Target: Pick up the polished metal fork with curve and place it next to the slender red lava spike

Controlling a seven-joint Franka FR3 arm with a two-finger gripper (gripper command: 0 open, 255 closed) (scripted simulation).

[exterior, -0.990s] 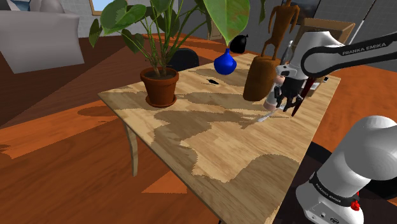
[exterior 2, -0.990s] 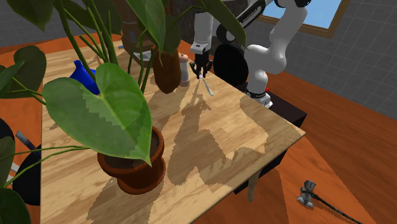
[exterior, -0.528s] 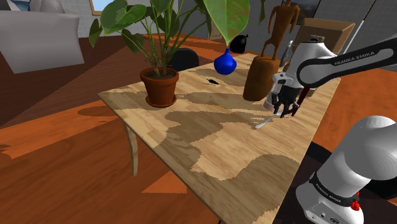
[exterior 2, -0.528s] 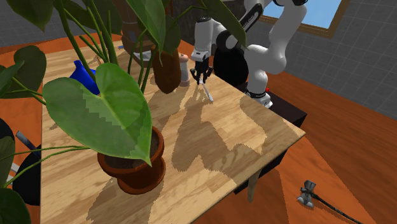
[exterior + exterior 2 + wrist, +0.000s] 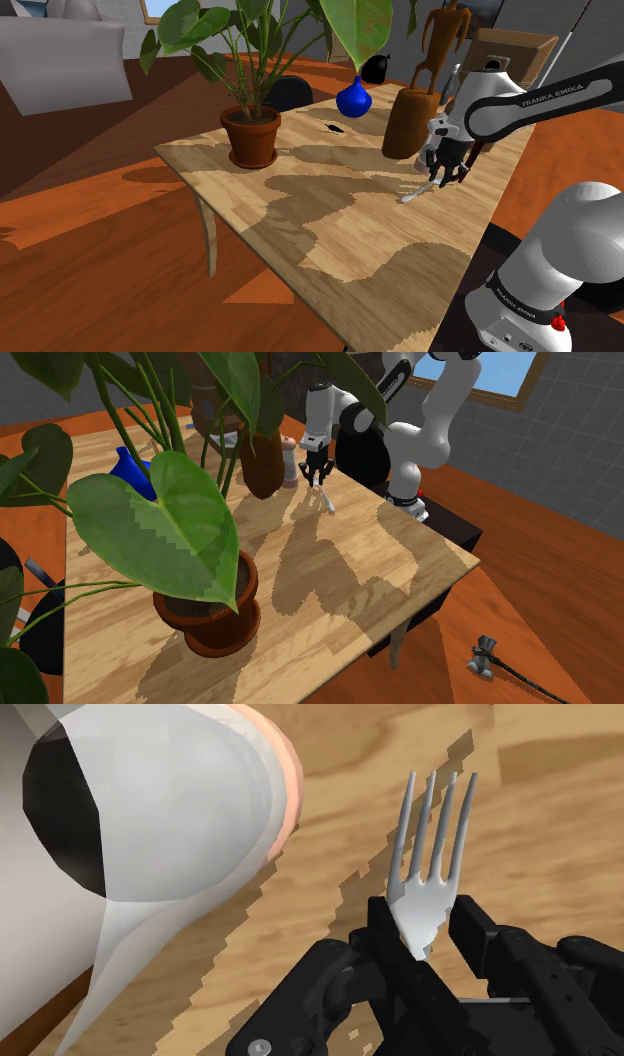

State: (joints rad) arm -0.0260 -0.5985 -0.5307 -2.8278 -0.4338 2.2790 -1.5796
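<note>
**Gripper lowered onto the fork: grasp pending**

Nearest in the shoulder view, the arm [image 5: 545, 260] rises from the lower right and reaches over the right part of the wooden table [image 5: 330, 235].

Just beyond it, the fork [image 5: 412, 192] lies flat on the tabletop. It is pale and metallic, with its tines toward the shoulder view's right. It has shifted a little toward the shoulder view's front since one second ago, but we treat it as not yet lifted.

The main change is in the gripper [image 5: 440, 180]. One second ago it hung above the fork, and half a second ago it was lower. It now sits at table height over the fork's neck. In the wrist view the two black fingers [image 5: 385, 939] stand open on either side of the fork's neck, just below the tines. We therefore read the hand as still open around the fork.

We judge the descent complete and the closing step still to be done. The next step should be closing the fingers on the fork, then a straight lift and a carry toward the red spike. We cannot identify that spike with confidence among the objects behind the gripper.

A white-and-pink rounded object [image 5: 150, 814] stands just beside the gripper, so we judge it a collision risk during the lift. Farther back stand a brown vessel [image 5: 405, 122], a blue vase [image 5: 353, 99] and, far left, a potted plant [image 5: 250, 138].
</note>
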